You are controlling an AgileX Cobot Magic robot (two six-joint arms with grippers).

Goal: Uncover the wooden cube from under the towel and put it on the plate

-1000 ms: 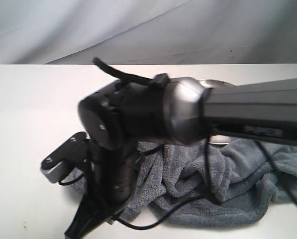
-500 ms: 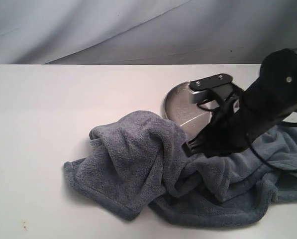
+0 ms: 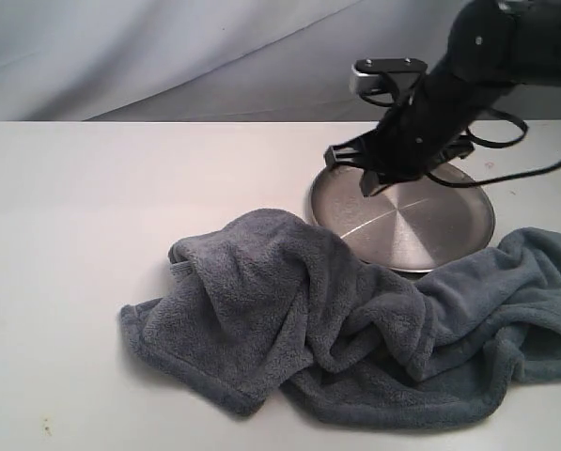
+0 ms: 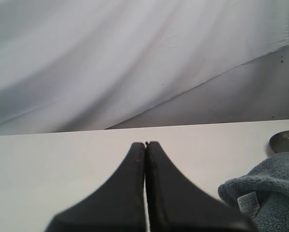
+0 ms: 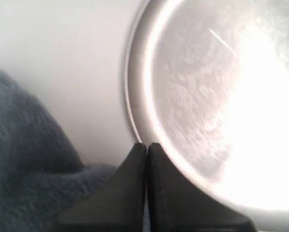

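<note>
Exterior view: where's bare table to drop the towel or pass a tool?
Free: the table left of the towel, and the band between towel and far edge up to the plate. Crowded: the right side, where towel meets the plate's near rim and the right tool hangs over the plate.

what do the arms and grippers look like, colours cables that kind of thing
The right arm is matte black with a rounded casing. It has black parts at the wrist and thin black cables looping beside it. The right gripper and left gripper each have two plain black wedge-shaped fingers tapering to narrow tips. No markings are legible.
</note>
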